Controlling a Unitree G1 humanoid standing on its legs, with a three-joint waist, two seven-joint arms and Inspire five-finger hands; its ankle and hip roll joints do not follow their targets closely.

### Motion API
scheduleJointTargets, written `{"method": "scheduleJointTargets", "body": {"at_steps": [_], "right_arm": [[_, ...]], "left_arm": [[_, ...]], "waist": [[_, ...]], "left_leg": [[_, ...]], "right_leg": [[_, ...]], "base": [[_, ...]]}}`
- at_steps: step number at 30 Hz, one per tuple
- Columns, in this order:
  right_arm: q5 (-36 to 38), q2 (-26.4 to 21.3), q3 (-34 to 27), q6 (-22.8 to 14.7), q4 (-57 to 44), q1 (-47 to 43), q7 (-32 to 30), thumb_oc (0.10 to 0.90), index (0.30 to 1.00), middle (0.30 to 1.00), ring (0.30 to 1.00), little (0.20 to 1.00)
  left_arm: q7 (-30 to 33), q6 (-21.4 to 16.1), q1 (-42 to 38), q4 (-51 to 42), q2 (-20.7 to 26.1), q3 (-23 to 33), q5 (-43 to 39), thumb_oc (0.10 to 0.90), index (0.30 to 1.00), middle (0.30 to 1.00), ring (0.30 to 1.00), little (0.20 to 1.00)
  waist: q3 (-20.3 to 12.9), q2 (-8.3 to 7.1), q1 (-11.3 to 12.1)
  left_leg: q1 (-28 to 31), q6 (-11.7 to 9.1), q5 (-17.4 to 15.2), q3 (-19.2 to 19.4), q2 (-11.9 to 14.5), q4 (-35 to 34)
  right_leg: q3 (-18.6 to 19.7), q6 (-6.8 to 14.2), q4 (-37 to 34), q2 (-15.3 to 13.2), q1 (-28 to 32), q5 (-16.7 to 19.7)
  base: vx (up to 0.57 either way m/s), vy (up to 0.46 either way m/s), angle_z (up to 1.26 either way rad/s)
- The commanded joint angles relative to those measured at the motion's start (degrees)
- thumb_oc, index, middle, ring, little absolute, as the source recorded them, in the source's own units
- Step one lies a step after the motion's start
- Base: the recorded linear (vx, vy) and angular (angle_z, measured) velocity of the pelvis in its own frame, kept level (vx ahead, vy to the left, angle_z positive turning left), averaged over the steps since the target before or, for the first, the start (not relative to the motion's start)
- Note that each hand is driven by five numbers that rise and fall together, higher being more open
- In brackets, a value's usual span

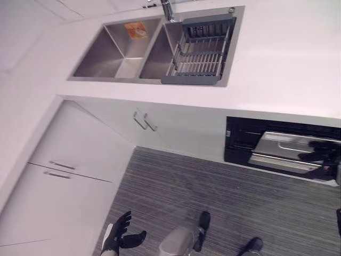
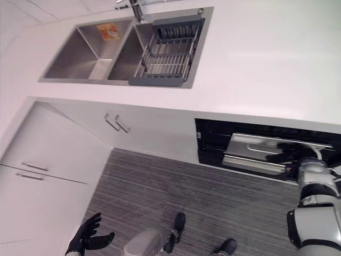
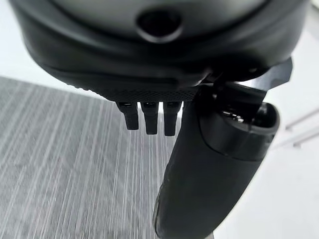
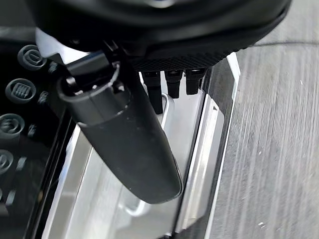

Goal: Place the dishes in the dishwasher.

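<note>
While the right hand [image 2: 290, 154] rests against the silver front of the dishwasher [image 2: 250, 154], low on the right under the counter [image 1: 287, 64], it is open and not closed on anything. The wrist view puts it right over the door's handle [image 4: 132, 210]. The silver front looks tipped a little out of its dark surround, so the door may be partly open, though this fits a door on its way down or on its way up.

The left hand [image 1: 118, 237] hangs near the floor [image 1: 213, 192] on the near left, spread and holding nothing. The rack [image 1: 189, 80] sits in the right basin of the sink [image 1: 114, 53], just up and to the left of the dishwasher. It holds no dishes.

Risks as I judge them:
- A poor hold on the smooth handle could slip, letting the door drop or swing shut.
- The hand could be caught between the door and its surround.
- The rack and dishwasher stand close together, but any dish carried across could still fall on the hard floor.
</note>
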Motion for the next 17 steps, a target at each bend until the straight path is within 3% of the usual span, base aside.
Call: {"method": "scheduleJointTargets", "body": {"at_steps": [1, 4, 5, 6, 8, 10, 12, 14, 15, 17], "right_arm": [[5.8, 3.2, -1.5, -10.0, -16.9, -6.2, -1.5, 0.8, 0.9, 0.9, 0.9, 0.9], [-0.5, 14.9, -3.4, -10.7, -35.2, 10.5, -6.7, 0.8, 0.9, 0.9, 0.9, 0.9], [-2.4, 20.5, -2.1, -10.5, -37.0, 21.6, -3.0, 0.8, 0.9, 0.9, 0.9, 0.9], [-2.5, 21.6, -1.4, -8.8, -35.3, 24.8, -1.5, 0.8, 0.9, 0.9, 0.9, 0.9], [-2.8, 21.7, -1.3, -8.7, -35.0, 25.0, -1.5, 0.8, 0.9, 0.9, 0.9, 0.9], [-3.3, 23.5, 0.2, -7.2, -31.0, 28.7, -0.5, 0.8, 0.9, 0.9, 0.9, 0.9], [-7.1, 25.2, 2.2, -7.4, -26.0, 30.5, -1.3, 0.8, 0.9, 0.9, 0.9, 0.9], [-4.1, 26.3, 2.8, -6.5, -22.0, 31.2, -0.8, 0.8, 0.9, 0.9, 0.9, 0.9], [-4.8, 27.5, 2.2, -11.7, -11.2, 30.8, 1.6, 0.8, 0.9, 0.9, 0.9, 0.9], [-5.8, 29.3, 1.3, -15.7, 2.9, 29.6, 3.7, 0.8, 0.9, 0.9, 0.9, 0.9]], "left_arm": [[2.9, -2.2, 0.5, -1.8, 4.2, 2.9, 0.5, 0.8, 0.9, 0.9, 0.9, 0.9], [4.6, -4.1, 0.9, -0.5, 1.3, 3.7, 1.9, 0.8, 0.9, 0.9, 0.9, 0.9], [6.0, -4.2, 2.0, 0.4, -1.4, 4.2, 3.4, 0.8, 0.9, 0.9, 0.9, 0.9], [5.5, -3.4, 1.9, 1.1, -1.7, 4.9, 3.2, 0.8, 0.9, 0.9, 0.9, 0.9], [5.3, -3.4, 1.9, 1.3, -1.7, 5.0, 3.1, 0.8, 0.9, 0.9, 0.9, 0.9], [-0.4, -2.1, 0.9, 3.1, -1.5, 6.2, -1.4, 0.8, 0.9, 0.9, 0.9, 0.9], [-0.4, -1.3, -0.2, 4.9, -1.4, 5.6, 0.9, 0.8, 0.9, 0.9, 0.9, 0.9], [-5.4, 0.0, -1.2, 5.6, -1.7, 5.4, -3.4, 0.8, 0.9, 0.9, 0.9, 0.9], [-8.5, 1.3, -3.1, 8.0, -2.1, 4.7, -6.9, 0.8, 0.9, 0.9, 0.9, 0.9], [-12.5, 2.0, -5.9, 11.5, -2.7, 3.5, -8.8, 0.8, 0.9, 0.9, 0.9, 0.9]], "waist": [[-4.0, -1.57, 2.6], [-3.9, -3.38, -1.5], [-5.5, -4.9, -3.9], [-6.4, -6.04, -4.9], [-6.4, -6.14, -5.0], [-7.7, -7.39, -6.3], [-8.6, -7.87, -7.2], [-9.3, -7.96, -7.6], [-10.1, -7.88, -7.7], [-11.2, -7.58, -7.5]], "left_leg": [[-1.8, -2.7, -9.7, 5.4, 3.7, 6.7], [-1.1, -1.9, -10.6, 8.0, 5.5, 6.7], [0.1, -1.5, -11.5, 9.8, 6.3, 6.7], [0.9, -1.5, -12.0, 10.8, 6.8, 6.7], [1.0, -1.5, -12.1, 10.9, 6.8, 6.7], [2.0, -1.6, -12.8, 12.1, 7.5, 6.7], [2.8, -1.7, -13.2, 12.7, 7.7, 6.7], [3.3, -1.6, -13.5, 12.9, 7.8, 6.7], [4.0, -1.6, -13.9, 13.0, 7.8, 6.7], [5.0, -1.5, -14.3, 12.7, 7.6, 6.7]], "right_leg": [[5.5, -0.1, 5.4, 0.2, -2.3, -6.4], [9.1, -0.2, 5.4, 2.3, -3.7, -6.4], [11.4, -0.2, 5.4, 3.3, -3.8, -6.5], [12.3, -0.1, 5.4, 3.7, -3.7, -6.6], [12.4, -0.1, 5.4, 3.8, -3.7, -6.7], [13.3, 0.1, 5.4, 4.3, -3.4, -6.9], [13.9, 0.2, 5.4, 4.6, -3.0, -7.2], [14.3, 0.1, 5.4, 4.9, -2.8, -7.4], [14.4, -0.1, 5.4, 5.1, -2.1, -7.9], [14.5, -0.5, 5.4, 5.3, -1.0, -8.5]], "base": [[-0.11, -0.097, -0.32], [-0.11, -0.04, -0.5], [-0.08, -0.019, -0.76], [-0.06, -0.027, -0.78], [-0.05, -0.03, -0.79], [-0.1, -0.038, 0.0], [-0.08, 0.007, -0.15], [-0.05, 0.026, -0.2], [-0.02, 0.025, -0.08], [0.0, 0.012, -0.03]]}}
